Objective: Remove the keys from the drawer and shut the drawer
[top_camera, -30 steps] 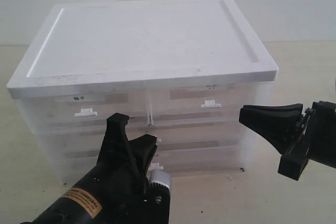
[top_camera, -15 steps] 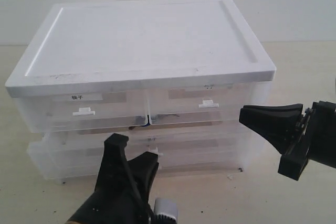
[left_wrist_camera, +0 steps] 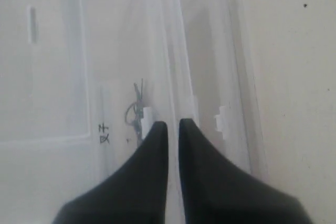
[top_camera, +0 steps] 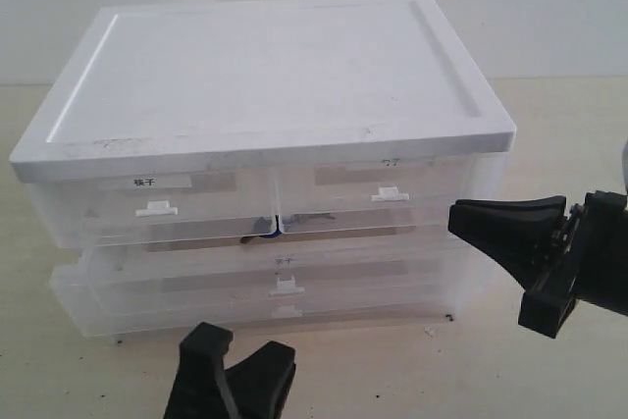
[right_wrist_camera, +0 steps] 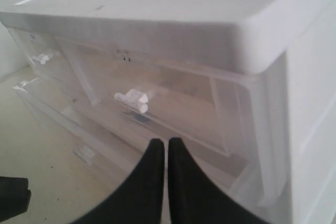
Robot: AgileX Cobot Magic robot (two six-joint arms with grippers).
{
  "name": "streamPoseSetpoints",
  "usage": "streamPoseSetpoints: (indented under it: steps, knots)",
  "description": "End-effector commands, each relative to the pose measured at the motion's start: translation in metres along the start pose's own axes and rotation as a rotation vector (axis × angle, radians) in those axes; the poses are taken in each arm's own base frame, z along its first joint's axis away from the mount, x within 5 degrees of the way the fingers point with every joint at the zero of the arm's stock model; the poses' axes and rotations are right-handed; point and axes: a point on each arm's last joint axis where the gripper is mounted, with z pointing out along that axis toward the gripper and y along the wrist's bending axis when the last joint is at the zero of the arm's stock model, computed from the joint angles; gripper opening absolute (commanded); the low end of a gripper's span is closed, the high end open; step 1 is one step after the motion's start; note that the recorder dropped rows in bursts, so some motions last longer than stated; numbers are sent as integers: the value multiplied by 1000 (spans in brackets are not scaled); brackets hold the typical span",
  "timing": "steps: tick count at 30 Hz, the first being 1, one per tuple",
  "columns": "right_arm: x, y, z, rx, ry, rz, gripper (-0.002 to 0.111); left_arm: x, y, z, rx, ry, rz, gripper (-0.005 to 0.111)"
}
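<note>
Currently the drawer (top_camera: 157,291) stands partly out, keys (left_wrist_camera: 135,113) inside behind its front. The left tool (left_wrist_camera: 172,124), tips together, sits off the handle (top_camera: 285,287); the right tool (right_wrist_camera: 167,142), also together, hangs clear, probably leaving the opening free.

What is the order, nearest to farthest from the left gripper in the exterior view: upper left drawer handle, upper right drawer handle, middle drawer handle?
1. Middle drawer handle, just beyond the left gripper.
2. Upper left drawer handle, top row, left.
3. Upper right drawer handle, top row, right.
</note>
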Motion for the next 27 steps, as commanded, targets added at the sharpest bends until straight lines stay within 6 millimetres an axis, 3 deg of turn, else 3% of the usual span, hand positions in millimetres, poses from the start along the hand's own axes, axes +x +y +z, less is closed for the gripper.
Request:
streamPoseSetpoints:
  steps: [1,8,11,15,20,27]
  knots:
    - [0,-2,0,12,8,-10,0,2,9,-4,-32,49,-237,9]
    - [0,-2,0,16,7,-8,0,-10,36,-16,114,-32,-454,42]
    - [0,-2,0,16,7,-8,0,-14,58,-20,200,-54,-513,43]
    - [0,-2,0,16,7,-8,0,-18,87,-19,442,-104,-609,42]
    - [0,-2,0,19,10,-8,0,-10,127,-7,384,-147,-655,42]
    - [1,-2,0,13,10,-8,0,5,149,14,287,-103,-626,42]
